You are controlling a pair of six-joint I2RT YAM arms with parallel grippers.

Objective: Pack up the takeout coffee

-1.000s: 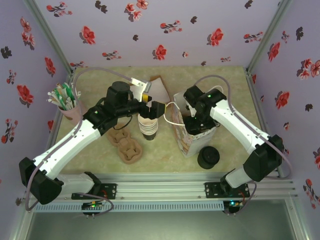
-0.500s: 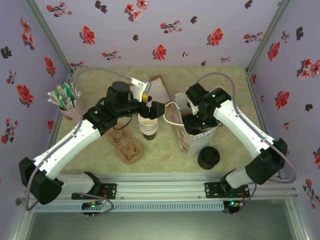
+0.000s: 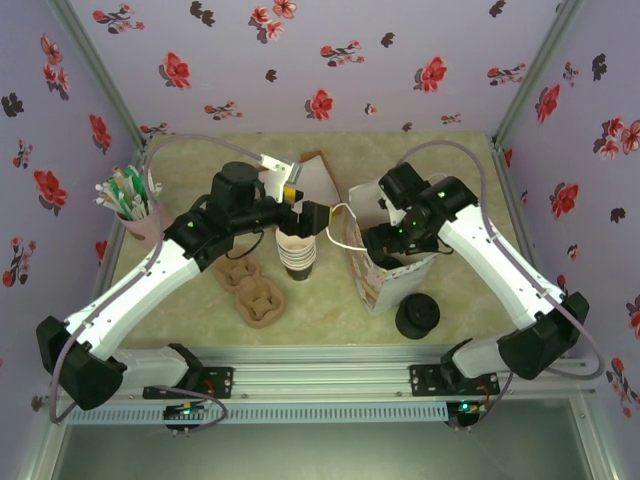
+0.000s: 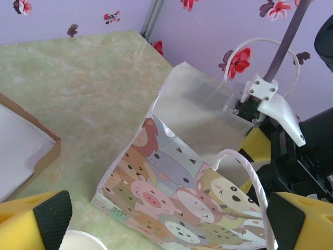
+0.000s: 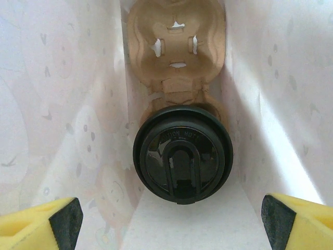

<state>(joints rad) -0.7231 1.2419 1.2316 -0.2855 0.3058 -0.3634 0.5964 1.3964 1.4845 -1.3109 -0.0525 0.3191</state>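
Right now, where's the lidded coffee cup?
Right wrist view: the takeout coffee sits inside the paper bag, in the cardboard carrier at its bottom, below the open right gripper.

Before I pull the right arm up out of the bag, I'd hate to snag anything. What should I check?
1. Black-lidded dark paper cup sits in the brown pulp carrier: ok.
2. Right gripper open, apart from the cup: ok.
3. Black plastic lid pressed fully down: cannot tell.
4. Cartoon-animal paper bag upright, mouth open: ok.
5. White handle loop free of the open left gripper: cannot tell.
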